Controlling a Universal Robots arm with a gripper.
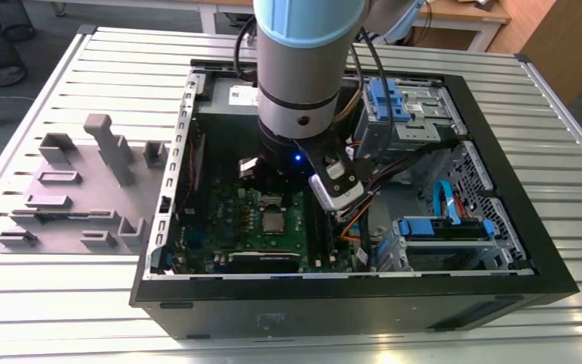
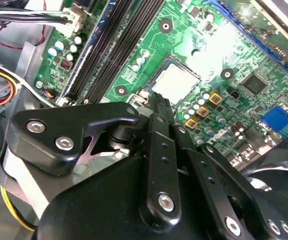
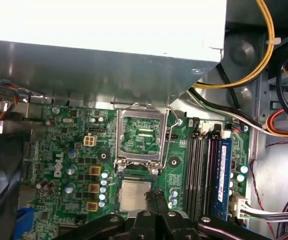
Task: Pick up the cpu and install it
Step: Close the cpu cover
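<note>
Small flat square cpu [image 3: 134,196], silvery metal top, lies flat in its socket on the green motherboard [image 3: 74,145], face up. Being square, it has no long axis; its edges run parallel to the black memory slots [image 3: 200,170]. The hinged metal socket frame [image 3: 141,137] is flipped open just beside it.

The gripper [image 3: 155,194] is poised at the cpu's edge, black fingers [image 3: 145,216] narrow, tips together, holding nothing.

The open black computer case [image 1: 533,250] sits on the ribbed aluminium worktop [image 1: 89,76].
</note>
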